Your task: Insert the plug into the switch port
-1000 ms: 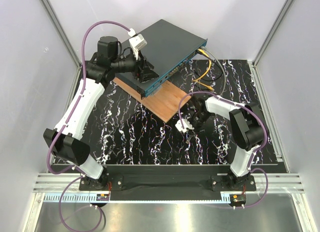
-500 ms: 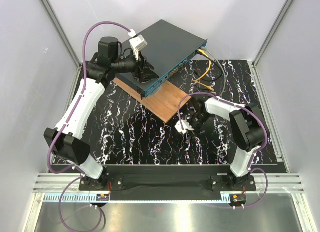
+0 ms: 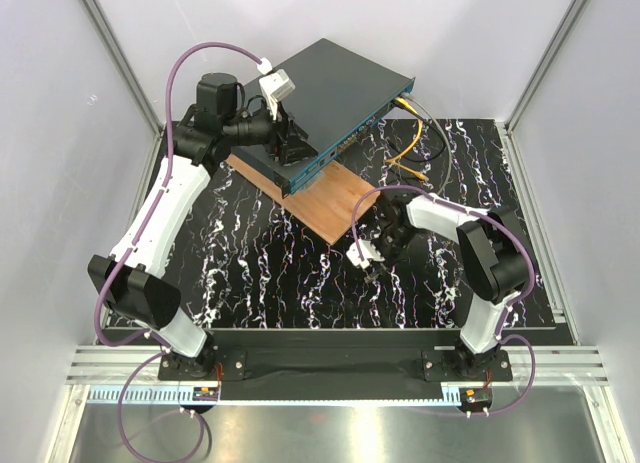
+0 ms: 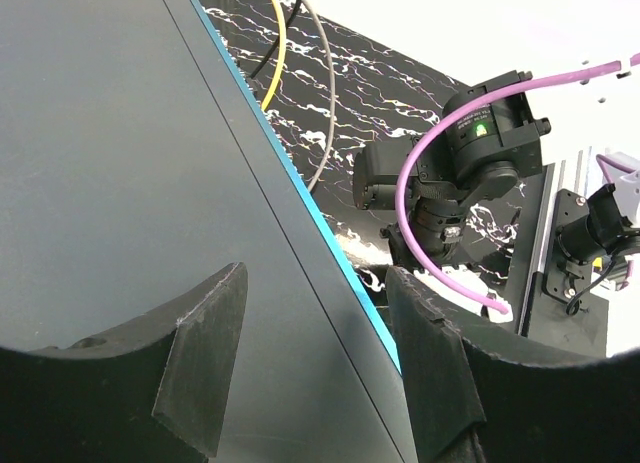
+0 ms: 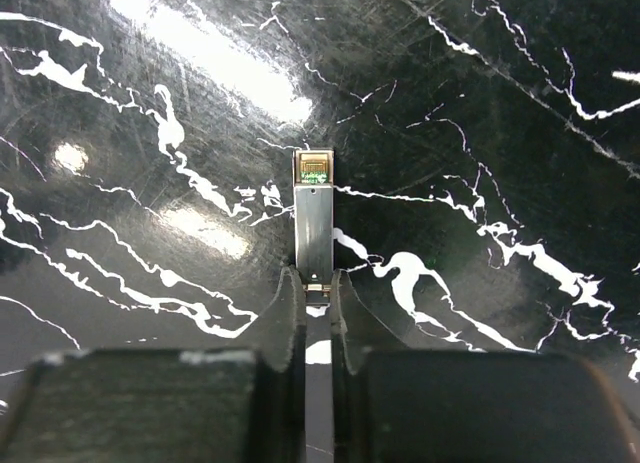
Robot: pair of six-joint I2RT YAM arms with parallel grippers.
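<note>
right wrist view: right hand (image 5: 318, 283) clenched on the near end of the plug (image 5: 313, 218), a slim pale sliver with a small gold-green tip pointing away. low over the black, white-veined desk (image 5: 480, 133); cannot tell whether resting on it or just lifted. only the last bit of the plug pinched between the fingertips, most of its length sticking out in front.

overhead view: plug well apart from the switch (image 3: 335, 83), a flat dark box set at the far side, partly on a wooden board (image 3: 330, 208), thin teal front face turned toward the right hand. yellow cables (image 3: 405, 148) running into the right end of that face.

left wrist view: left hand (image 4: 315, 323) released and spread wide, fingers over the switch's dark top near the teal edge, gripping nothing; cannot tell whether pressing down.

step in hand, probably: securing the pickup before the carry to a port. to do it well: lift straight up, watch for tilt or slip in so shallow a pinch, keep the plug level with its tip square to the teal face, approach slowly along the plug's own axis, stay clear of the yellow cables, brace the switch with the left hand against sliding back.
</note>
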